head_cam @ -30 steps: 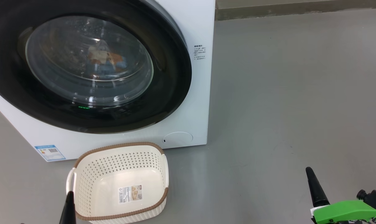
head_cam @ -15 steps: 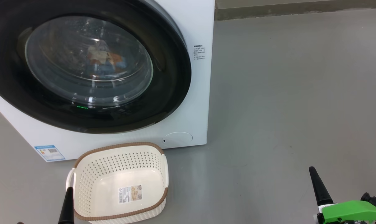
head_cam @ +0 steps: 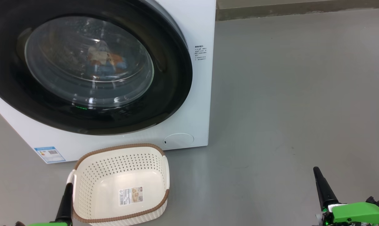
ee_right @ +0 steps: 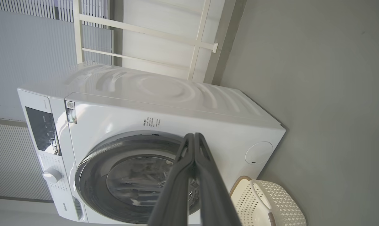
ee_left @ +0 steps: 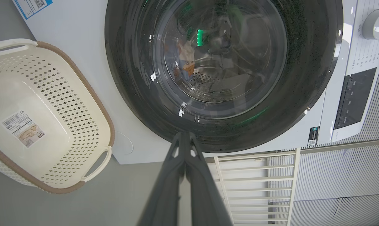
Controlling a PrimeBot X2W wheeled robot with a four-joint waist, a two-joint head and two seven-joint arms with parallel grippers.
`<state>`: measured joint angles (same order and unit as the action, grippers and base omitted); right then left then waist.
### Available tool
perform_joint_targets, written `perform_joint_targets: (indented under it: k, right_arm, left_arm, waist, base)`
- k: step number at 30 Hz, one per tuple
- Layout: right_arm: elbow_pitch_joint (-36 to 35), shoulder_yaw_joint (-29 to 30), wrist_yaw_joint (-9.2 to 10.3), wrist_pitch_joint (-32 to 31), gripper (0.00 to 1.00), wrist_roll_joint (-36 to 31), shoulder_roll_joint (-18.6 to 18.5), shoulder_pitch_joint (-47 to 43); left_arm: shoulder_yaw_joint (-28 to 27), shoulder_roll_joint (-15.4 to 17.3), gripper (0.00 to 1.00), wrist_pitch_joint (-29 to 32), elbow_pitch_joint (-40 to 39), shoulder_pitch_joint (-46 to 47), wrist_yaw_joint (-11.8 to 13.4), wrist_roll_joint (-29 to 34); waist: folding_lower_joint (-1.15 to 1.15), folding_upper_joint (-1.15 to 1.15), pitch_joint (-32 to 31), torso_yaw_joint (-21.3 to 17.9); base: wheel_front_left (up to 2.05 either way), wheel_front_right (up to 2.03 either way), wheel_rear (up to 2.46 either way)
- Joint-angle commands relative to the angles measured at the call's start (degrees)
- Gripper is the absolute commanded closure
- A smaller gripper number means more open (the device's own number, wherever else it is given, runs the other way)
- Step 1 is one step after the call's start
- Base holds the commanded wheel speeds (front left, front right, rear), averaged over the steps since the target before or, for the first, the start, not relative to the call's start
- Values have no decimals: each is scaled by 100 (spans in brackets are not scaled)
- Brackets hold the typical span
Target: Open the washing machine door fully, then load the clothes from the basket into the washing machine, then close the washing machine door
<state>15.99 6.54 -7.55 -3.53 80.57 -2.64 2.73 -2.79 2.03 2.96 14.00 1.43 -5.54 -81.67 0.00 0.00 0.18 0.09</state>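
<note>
White plastic and glossy black make up most of the scene: one washing machine (head_cam: 197, 94) with its one washing machine door (head_cam: 167, 103) shut flat against the front. Through the door's glass bowl, one small bundle of the clothes (head_cam: 105, 59) shows inside the drum, light blue with orange-brown print and a cream patch. The machine's front also carries one blue sticker (head_cam: 50, 153) and one round service flap (head_cam: 178, 139). One basket (head_cam: 120, 147) stands on the grey floor (head_cam: 286, 94) just in front of the machine, below the door, with a single paper label (head_cam: 131, 195) on its bare bottom. Two grippers show in the head view. The left gripper (head_cam: 69, 185) is at the lower left, its dark fingers pressed together and holding nothing. Its tip is just beside the basket's left handle, and I cannot tell whether they touch. The right gripper (head_cam: 317, 171) is at the lower right, likewise closed and empty, over bare floor and well apart from both basket and machine. In the left wrist view the joined fingers point at the lower edge of the door's black ring, with the basket off to the left. In the right wrist view the joined tips line up with the ring's edge.
</note>
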Motion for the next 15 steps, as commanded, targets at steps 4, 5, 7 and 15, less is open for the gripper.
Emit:
perform_joint_targets:
  k: [4, 5, 7, 15]
  right_arm:
    - [-180, -62, 5, -99, 100, 412, -23, 307]
    - [-181, -57, 5, -116, 100, 477, -23, 310]
    - [-184, -46, 5, -150, 100, 605, -23, 317]
    - [-196, -5, 6, -285, 100, 1117, -24, 343]
  left_arm:
    - [-212, 134, 100, 92, -79, 323, -118, -355]
    - [-219, 135, 100, 109, -72, 336, -125, -420]
    - [-233, 136, 100, 143, -58, 361, -138, -550]
    - [-290, 143, 100, 278, -2, 461, -190, -1072]
  waist:
    - [0, 0, 0, -2]
    - [0, 0, 0, -3]
    - [0, 0, 0, -4]
    - [0, 0, 0, -9]
  base:
    - [0, 0, 0]
    - [0, 0, 0]
    - [0, 0, 0]
    - [0, 0, 0]
